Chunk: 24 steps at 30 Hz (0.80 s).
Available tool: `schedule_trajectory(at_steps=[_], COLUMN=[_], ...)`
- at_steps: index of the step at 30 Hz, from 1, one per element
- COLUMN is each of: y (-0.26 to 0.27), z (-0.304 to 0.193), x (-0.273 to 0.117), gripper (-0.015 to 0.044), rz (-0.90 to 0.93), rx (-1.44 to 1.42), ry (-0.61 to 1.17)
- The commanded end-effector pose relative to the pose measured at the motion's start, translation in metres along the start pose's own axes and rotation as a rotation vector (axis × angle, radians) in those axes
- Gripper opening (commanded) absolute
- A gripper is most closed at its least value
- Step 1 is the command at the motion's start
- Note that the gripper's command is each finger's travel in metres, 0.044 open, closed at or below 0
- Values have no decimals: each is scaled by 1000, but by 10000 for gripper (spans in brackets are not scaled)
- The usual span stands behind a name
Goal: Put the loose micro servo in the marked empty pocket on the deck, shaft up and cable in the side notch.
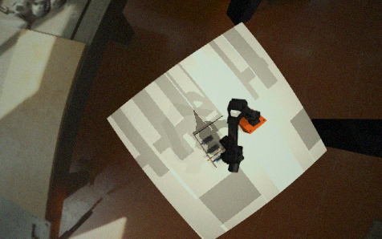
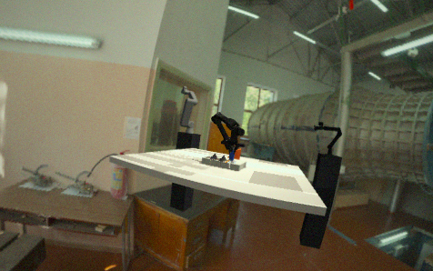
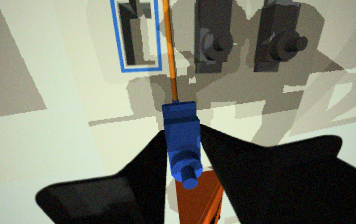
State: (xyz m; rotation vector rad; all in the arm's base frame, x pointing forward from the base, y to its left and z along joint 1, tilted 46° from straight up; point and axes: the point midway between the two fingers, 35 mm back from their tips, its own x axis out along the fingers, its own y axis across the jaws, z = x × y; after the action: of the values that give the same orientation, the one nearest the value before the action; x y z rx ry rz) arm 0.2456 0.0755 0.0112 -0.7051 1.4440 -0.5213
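The loose blue micro servo (image 3: pixel 183 145) (image 2: pixel 231 155) is between the fingers of my gripper (image 3: pixel 181 131), which is shut on its sides. Its output shaft faces the wrist camera. Its orange cable (image 3: pixel 171 60) runs away from the fingers, passing just right of the blue-outlined pocket (image 3: pixel 142 70) in the wrist view. The pocket is empty, up and left of the servo there. The grey deck (image 2: pixel 234 167) stands on the table, with the servo at its right end in the exterior view. Whether the servo touches anything below is hidden.
Two dark fitted servos (image 3: pixel 212 37) (image 3: pixel 280 37) stand on the deck, right of the pocket in the wrist view. The arm's orange base plate (image 1: pixel 258 124) is on the white table (image 1: pixel 273 160). Patchy shadows cross the deck and table.
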Motion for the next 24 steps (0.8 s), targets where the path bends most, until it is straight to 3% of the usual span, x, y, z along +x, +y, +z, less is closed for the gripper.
schedule_trajectory(at_steps=[1, 7, 24], y=[0, -3, 26], z=[1, -2, -5], x=[-7, -29, -29], gripper=[0, 0, 0], rz=[-2, -1, 0], rx=[-3, -3, -3], ry=[-1, -1, -1])
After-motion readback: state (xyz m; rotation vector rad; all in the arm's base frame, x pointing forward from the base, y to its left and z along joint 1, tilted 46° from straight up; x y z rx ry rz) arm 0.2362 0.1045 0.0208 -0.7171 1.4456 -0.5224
